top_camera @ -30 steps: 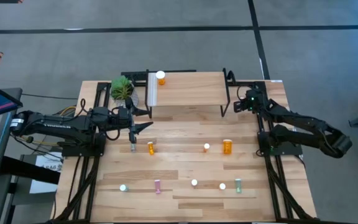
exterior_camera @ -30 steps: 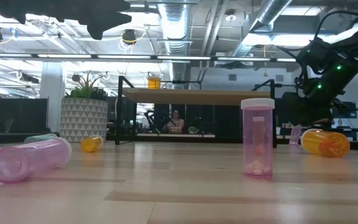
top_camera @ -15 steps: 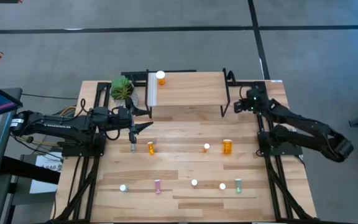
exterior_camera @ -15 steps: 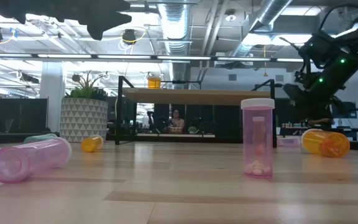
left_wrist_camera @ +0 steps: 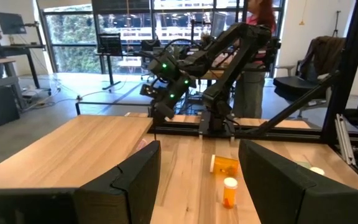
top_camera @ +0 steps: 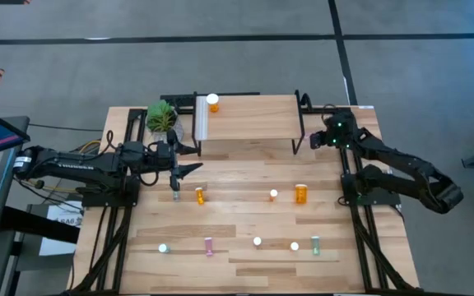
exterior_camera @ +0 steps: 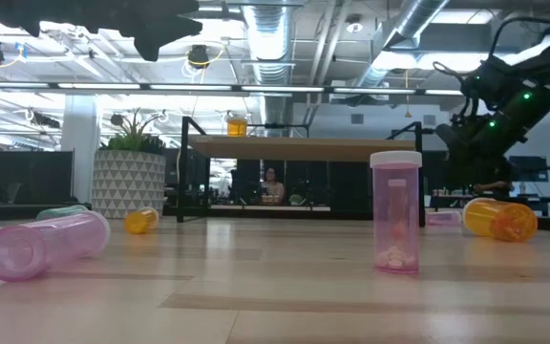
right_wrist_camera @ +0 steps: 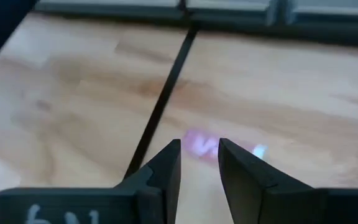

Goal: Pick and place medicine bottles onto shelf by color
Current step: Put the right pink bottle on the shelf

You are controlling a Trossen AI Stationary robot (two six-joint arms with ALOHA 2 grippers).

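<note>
**Pink bottle being lined up at the shelf's leg — a tight spot for the right claw**

The right claw is being held low beside the right-hand end of the shelf, just by its black leg. In the right wrist view a pink bottle is lying on its side on the surface, seen through the narrow gap between the two fingers; the gap is slim, nothing is being gripped, and the bottle is not yet enclosed. The thin black leg is running right alongside the approach.

The risks are being judged from here. With the opening this narrow, the bottle could be pushed and rolled away rather than straddled, since a cylinder lying down is free to roll. A finger could also be caught on the leg, nudging the shelf and unsettling the orange bottle standing on it near the white strip.

The left claw is being held half open and empty above the surface, close to a small orange bottle. Other bottles are being left scattered: a larger orange one mid-surface, a pink one and a teal one along the near edge. A plant is sitting by the shelf's left end.
</note>
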